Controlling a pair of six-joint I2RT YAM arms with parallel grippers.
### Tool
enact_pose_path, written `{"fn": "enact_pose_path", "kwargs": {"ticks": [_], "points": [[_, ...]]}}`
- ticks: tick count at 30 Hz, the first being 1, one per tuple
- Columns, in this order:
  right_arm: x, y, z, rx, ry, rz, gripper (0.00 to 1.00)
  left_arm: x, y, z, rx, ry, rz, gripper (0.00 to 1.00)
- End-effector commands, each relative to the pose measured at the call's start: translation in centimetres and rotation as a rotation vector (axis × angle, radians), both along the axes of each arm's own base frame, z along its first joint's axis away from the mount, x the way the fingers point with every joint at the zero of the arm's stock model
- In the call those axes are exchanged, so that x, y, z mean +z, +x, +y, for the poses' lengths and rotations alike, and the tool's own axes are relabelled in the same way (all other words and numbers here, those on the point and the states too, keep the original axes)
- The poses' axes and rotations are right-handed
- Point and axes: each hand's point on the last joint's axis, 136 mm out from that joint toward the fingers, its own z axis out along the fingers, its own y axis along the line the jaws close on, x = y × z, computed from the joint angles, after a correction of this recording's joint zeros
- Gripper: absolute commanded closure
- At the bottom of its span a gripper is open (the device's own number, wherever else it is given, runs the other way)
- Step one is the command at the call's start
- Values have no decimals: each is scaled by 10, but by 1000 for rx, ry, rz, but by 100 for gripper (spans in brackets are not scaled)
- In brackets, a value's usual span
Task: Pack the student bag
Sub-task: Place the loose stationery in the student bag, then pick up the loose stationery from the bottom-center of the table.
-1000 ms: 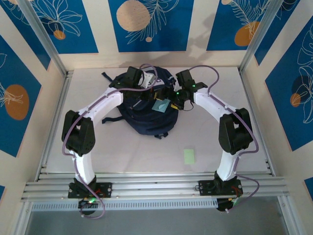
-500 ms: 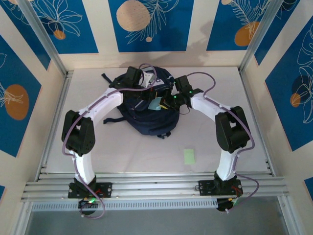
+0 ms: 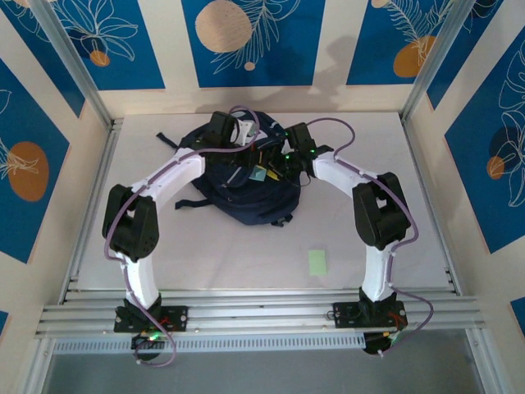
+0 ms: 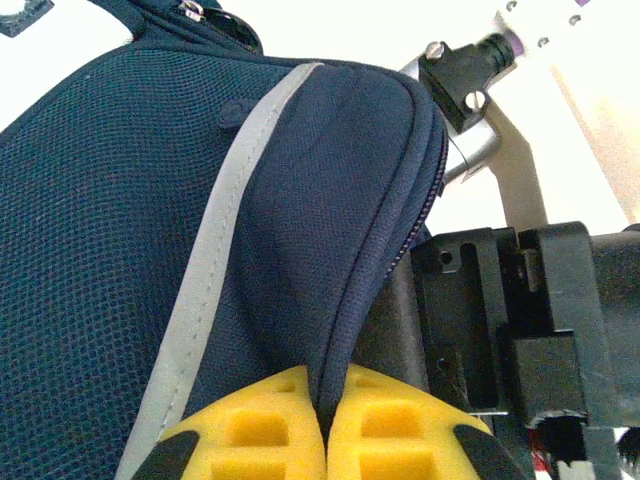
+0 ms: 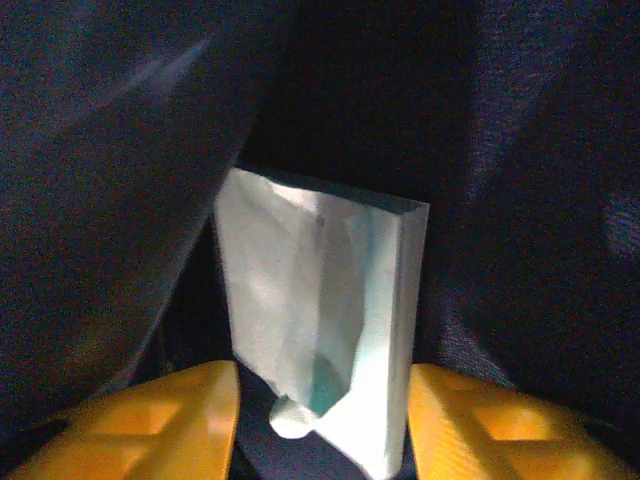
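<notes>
The student bag [image 3: 246,203] lies on the far middle of the pale surface [image 3: 205,254], a dark navy heap with both arms bent in over its top from either side. In the left wrist view its mesh fabric and a pale grey stripe run up the frame. A fold along the zipper edge drops straight between the yellow fingers of the left hand [image 4: 325,425], which is clenched on that fold of the bag.

The right hand [image 5: 322,430] reaches into the bag's dark inside, with navy cloth all round it. A pale teal pad [image 5: 320,330] stands tilted between its two yellow fingers [image 5: 150,420], which are set apart, one just beside each edge of the pad. I cannot tell whether they press on the pad or only flank it.

Well apart from the bag, nearer the arm bases, a small green note [image 3: 317,262] lies flat on the surface.
</notes>
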Motion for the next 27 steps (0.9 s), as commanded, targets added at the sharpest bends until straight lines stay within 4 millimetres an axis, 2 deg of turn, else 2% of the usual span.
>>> {"fn": "enact_pose_path", "kwargs": {"ticks": [1, 5, 7, 9, 15, 21, 24, 27], "points": [[31, -29, -2, 90, -17, -61, 43, 40, -7, -21, -66, -108, -70, 100], [42, -60, -37, 105, -143, -86, 26, 39, -5, -22, -62, -112, -71, 100], [38, -81, -56, 125, -219, -72, 21, 39, -5, -22, -62, -113, -74, 100], [28, -107, -77, 141, -306, -33, 14, 40, -4, -22, -63, -118, -78, 100], [-18, -177, -130, 81, -471, 164, 10, 39, -2, -25, -63, -138, -71, 100], [-58, -237, -159, 7, -529, 313, 6, 37, -4, -26, -59, -158, -65, 100], [-73, -257, -162, 25, -572, 359, 8, 36, -4, -26, -60, -158, -60, 100], [-85, -268, -161, 57, -629, 367, 11, 35, -5, -26, -63, -156, -55, 100]]}}
